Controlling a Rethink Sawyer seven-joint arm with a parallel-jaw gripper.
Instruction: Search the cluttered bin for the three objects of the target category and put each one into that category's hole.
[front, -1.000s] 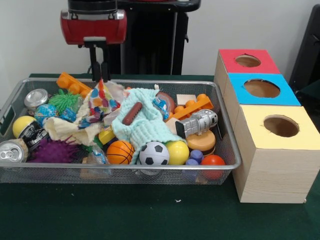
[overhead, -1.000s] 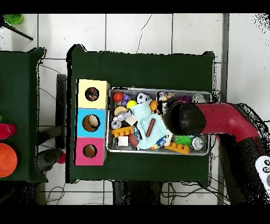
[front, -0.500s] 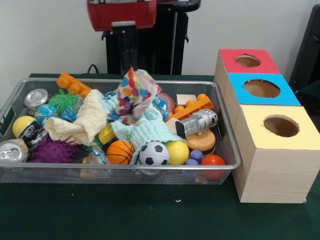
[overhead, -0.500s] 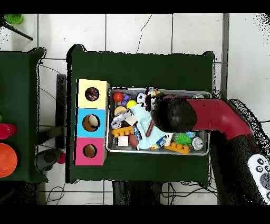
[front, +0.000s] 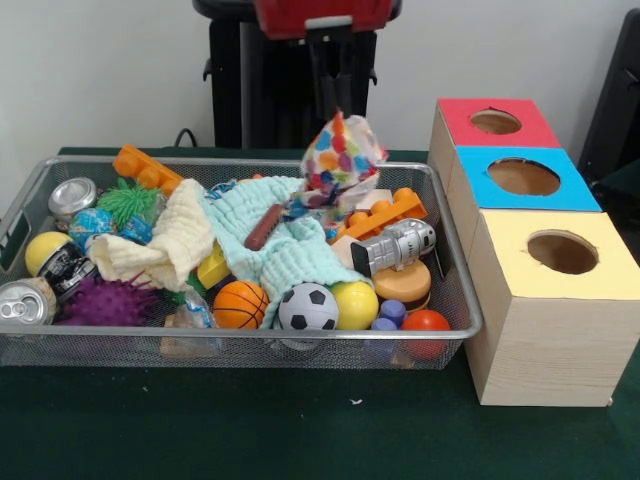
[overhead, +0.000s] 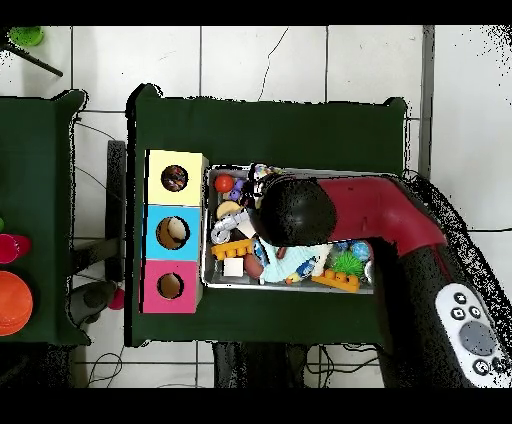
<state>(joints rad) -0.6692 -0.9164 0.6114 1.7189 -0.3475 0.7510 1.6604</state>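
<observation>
Spotted cloth (front: 342, 152) hangs over the right half of the wire bin (front: 455, 290), and you can see the gripper (front: 330, 100) pinching its top from the front. From overhead the arm's round head hides both (the three box holes show, yellow box (overhead: 174, 178) included).

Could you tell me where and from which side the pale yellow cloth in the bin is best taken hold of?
Grip the pale yellow cloth at its raised, bunched fold near the top, coming straight down from above. It lies draped over other toys in the wire bin, so its edges are tucked low while the upper fold stands free.
</observation>
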